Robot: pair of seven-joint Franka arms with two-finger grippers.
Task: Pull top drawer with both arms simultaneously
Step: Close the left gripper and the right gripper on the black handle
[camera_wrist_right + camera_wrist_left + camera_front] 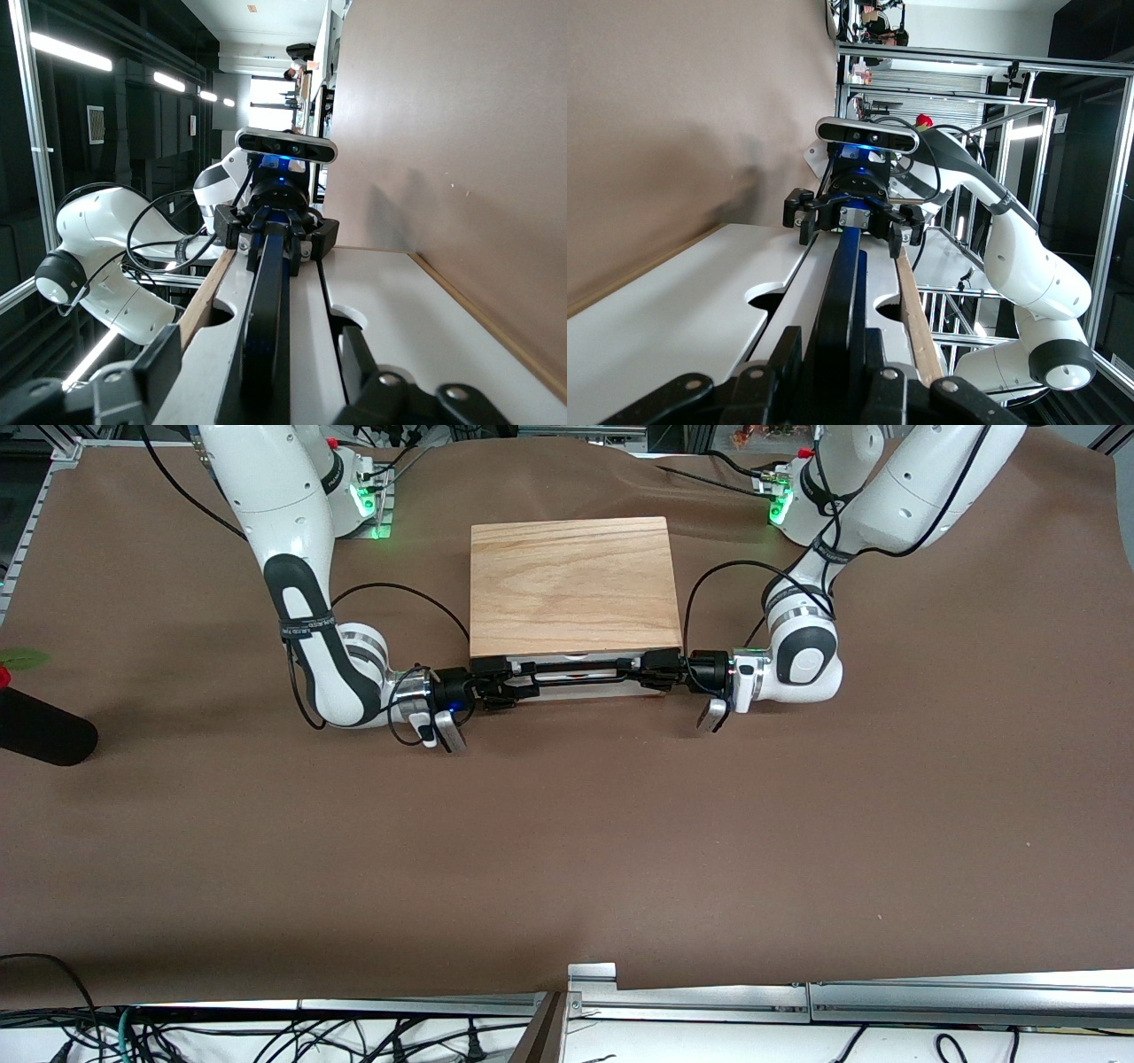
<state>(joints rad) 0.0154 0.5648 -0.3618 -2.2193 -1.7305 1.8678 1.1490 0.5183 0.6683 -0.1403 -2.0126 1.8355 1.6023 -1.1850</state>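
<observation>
The left hand (640,673) clamps the handle, and the right hand (518,684) is still closing on it.

Both arms (292,558) are showing glossy white shells with black bands. Thin black cables (709,593) are trailing along them, and green lights are glowing at their bases.

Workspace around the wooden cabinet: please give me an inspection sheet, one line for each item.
Surface: brown cloth-covered table.
Job's things: light-wood cabinet; white-fronted top drawer with long thin black wire handle.
Clutter: black cylinder at the right arm's end.
Grippers: left claw shut on the handle, right claw still open and closing on it.
Cables: black cables trail from both wrists.
Surroundings: aluminium frame rails, loose wires along the table edge.
</observation>
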